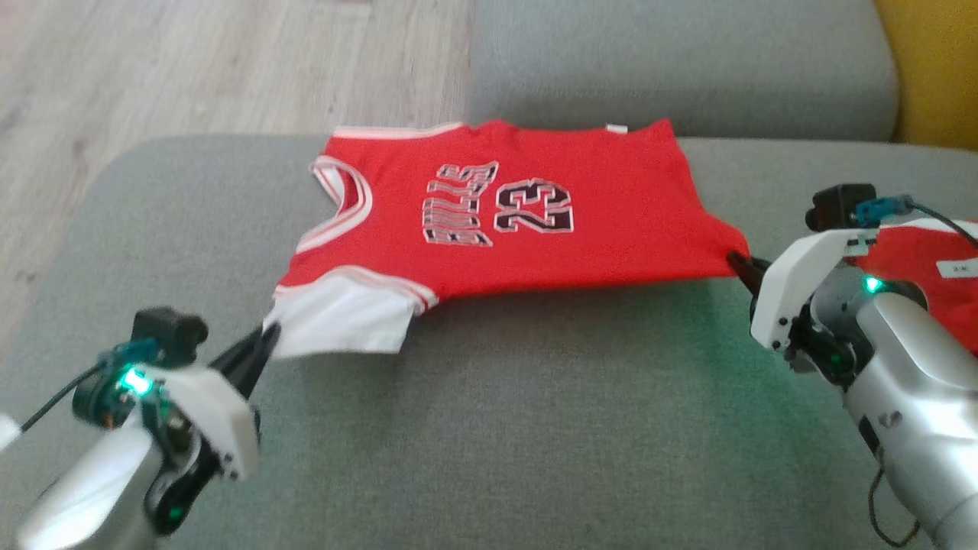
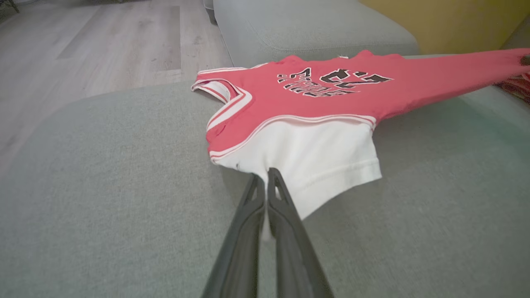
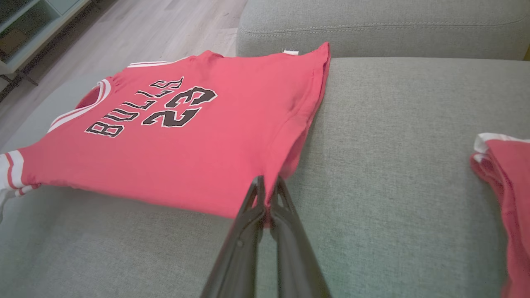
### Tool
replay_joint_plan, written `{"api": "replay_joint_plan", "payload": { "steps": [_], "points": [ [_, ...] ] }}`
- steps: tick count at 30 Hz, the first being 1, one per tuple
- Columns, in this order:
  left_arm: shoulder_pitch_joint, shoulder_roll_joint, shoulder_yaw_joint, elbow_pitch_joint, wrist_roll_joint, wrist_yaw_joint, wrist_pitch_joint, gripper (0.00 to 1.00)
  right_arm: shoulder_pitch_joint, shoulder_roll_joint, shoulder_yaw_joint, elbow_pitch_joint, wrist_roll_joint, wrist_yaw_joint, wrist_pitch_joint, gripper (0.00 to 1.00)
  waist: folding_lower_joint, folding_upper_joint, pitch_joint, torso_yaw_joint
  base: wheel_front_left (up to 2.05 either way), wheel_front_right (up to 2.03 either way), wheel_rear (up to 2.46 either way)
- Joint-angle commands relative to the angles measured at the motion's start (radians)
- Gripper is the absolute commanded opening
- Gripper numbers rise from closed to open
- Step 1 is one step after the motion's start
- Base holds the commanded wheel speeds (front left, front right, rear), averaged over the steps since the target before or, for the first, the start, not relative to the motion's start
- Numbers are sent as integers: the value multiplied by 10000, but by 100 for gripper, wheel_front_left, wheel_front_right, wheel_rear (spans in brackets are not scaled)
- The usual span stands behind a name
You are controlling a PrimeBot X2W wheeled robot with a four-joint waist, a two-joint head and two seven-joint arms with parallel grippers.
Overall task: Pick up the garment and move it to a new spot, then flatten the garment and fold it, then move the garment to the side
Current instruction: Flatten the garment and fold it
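**Item:** jersey [image 1: 489, 221], red with white trim, black lettering and a number on the chest. It lies spread toward the far middle of the seat cushion [image 1: 489, 428]. Its near edge is lifted and drawn taut between my two grippers.

**Left gripper** [image 1: 265, 340]: jaws closed, pinching the edge of the white sleeve [image 1: 344, 321] at the near left.

**Right gripper** [image 1: 739, 263]: jaws closed on the red hem corner at the near right.

**Risks, as I judge them:**
- Each grip takes only a thin bit of edge, so a hard pull apart could slip the cloth free.
- An uneven lift could drag the far side into creases.
- The right gripper works close to a second red garment [image 1: 928, 260] and could snag it.

**Materials:**
- The jersey is a thin, soft, limp knit, roughly rectangular, with a scooped neck and a banded sleeve.
- The seat cushion is coarse grey woven fabric, broad, with rounded corners.
- The back cushion [image 1: 680, 61] at the far side is the same cloth.
- The pale wood floor [image 1: 191, 69] lies at the far left, smooth planks.
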Motion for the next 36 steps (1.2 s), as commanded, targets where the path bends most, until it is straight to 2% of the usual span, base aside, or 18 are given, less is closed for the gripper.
{"api": "replay_joint_plan", "payload": {
  "steps": [1, 7, 15, 20, 27, 31, 36],
  "points": [
    [-78, 899, 341, -838, -375, 17, 311, 0, 64, -278, 208, -502, 338, -7, 120, 0, 3, -1, -348, -50, 0, 0, 0],
    [845, 1834, 475, -2209, -1045, 84, 867, 0, 553, -577, 428, -1096, 1021, -7, 270, 0, 3, -1, -716, -194, 0, 0, 0],
    [2306, 2881, 665, -4341, -1629, 723, 1292, 0, 1813, -1212, 760, -2517, 1911, -7, 743, 0, 3, -1, -1296, -379, 0, 0, 0],
    [3046, 3361, 703, -5538, -1963, 1150, 1612, 0, 2669, -1697, 562, -3650, 2359, -7, 1131, 0, 3, -1, -1443, -443, 0, 0, 0],
    [3115, 3412, 794, -5984, -1807, 1676, 1582, 0, 3281, -1743, -139, -4480, 2133, -7, 1229, 0, 3, -1, -1326, -542, 0, 0, 0],
    [2685, 3270, 690, -5622, -1617, 1638, 1774, 0, 3239, -1402, -573, -4599, 1713, -7, 1482, 0, 3, -1, -1130, -610, 0, 0, 0],
    [1899, 3154, 487, -4982, -1237, 1372, 2133, 0, 2947, -933, -895, -4532, 1233, -7, 1908, 0, 3, -1, -856, -678, 0, 0, 0]
  ]
}}
